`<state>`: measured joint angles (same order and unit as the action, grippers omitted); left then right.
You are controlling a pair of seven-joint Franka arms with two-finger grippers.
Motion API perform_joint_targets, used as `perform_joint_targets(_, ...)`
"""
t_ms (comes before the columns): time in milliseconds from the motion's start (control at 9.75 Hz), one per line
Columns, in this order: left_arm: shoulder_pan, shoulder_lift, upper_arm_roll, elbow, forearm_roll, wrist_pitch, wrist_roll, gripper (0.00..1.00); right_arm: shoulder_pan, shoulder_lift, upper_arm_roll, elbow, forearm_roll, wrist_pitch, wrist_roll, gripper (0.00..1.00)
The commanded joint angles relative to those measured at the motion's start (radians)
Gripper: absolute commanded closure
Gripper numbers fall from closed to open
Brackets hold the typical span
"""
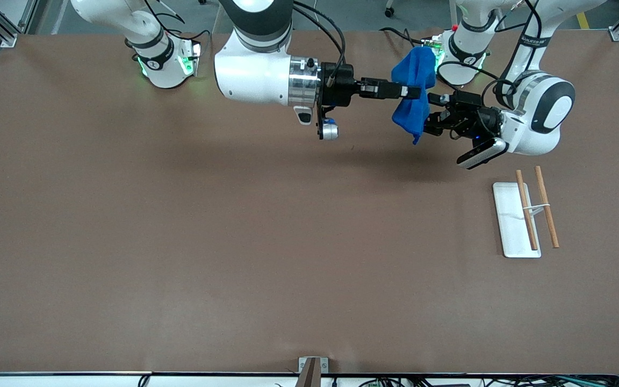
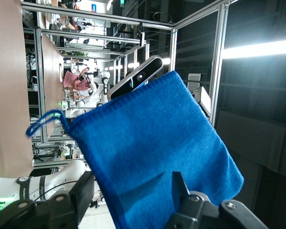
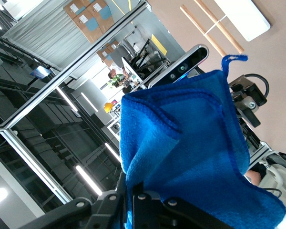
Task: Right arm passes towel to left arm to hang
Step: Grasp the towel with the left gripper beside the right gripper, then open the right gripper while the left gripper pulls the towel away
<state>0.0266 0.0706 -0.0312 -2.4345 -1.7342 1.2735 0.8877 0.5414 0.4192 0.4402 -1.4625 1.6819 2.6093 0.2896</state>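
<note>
Counting one towel point(image 1: 414, 97), two claws

The front view looks steeply down from high across the brown tabletop point(image 1: 180, 242), facing both arm bases at 12 o'clock. Each wrist view sits close against the royal-blue soft cloth towel point(image 1: 414, 102) point(image 2: 152, 152) point(image 3: 190, 152), looking sideways; all three views share that cloth.

Blue towel point(image 1: 414, 88) (bunched), midair, pinched
</note>
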Motion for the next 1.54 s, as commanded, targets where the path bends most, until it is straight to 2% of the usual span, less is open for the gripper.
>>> perform_joint_targets(0,0.015,0.021,0.002,-0.034,-0.013,-0.029,0.048,0.27,0.009,0.009,0.000,0.021,0.016,0.018,-0.004,0.99)
perform_joint_targets(205,0.035,0.020,0.010,-0.034,-0.015,-0.036,0.048,0.61,0.008,0.009,0.002,0.021,0.015,0.017,-0.004,0.99)
perform_joint_targets(513,0.035,0.014,0.043,-0.031,-0.004,-0.037,0.034,0.88,0.008,0.009,0.000,0.021,0.015,0.018,-0.004,0.99)
perform_joint_targets(615,0.035,0.014,0.046,-0.028,-0.001,-0.037,0.033,0.95,0.008,0.009,0.002,0.021,0.016,0.017,-0.003,0.90)
perform_joint_targets(718,0.033,0.014,0.046,-0.023,-0.001,-0.037,0.019,0.99,0.008,0.009,0.000,0.021,0.006,0.017,-0.010,0.74)
perform_joint_targets(821,0.033,0.011,0.051,-0.017,0.001,-0.037,-0.010,0.99,0.008,0.007,-0.001,0.013,-0.011,0.023,-0.010,0.28)
perform_joint_targets(923,0.032,0.009,0.065,0.004,0.021,-0.037,-0.045,0.99,-0.003,-0.005,-0.003,-0.014,-0.080,0.026,-0.009,0.00)
perform_joint_targets(1128,0.030,0.015,0.111,0.076,0.140,-0.034,-0.085,1.00,-0.030,-0.005,-0.008,-0.030,-0.195,0.020,-0.007,0.00)
perform_joint_targets(1231,0.027,0.021,0.135,0.116,0.189,-0.028,-0.140,1.00,-0.056,-0.005,-0.008,-0.051,-0.297,0.015,-0.007,0.00)
perform_joint_targets(1333,0.027,0.029,0.155,0.161,0.238,-0.020,-0.171,1.00,-0.096,-0.008,-0.008,-0.097,-0.452,0.012,-0.006,0.00)
perform_joint_targets(1436,0.024,0.040,0.175,0.236,0.351,-0.016,-0.214,1.00,-0.138,-0.016,-0.009,-0.158,-0.576,-0.003,-0.006,0.00)
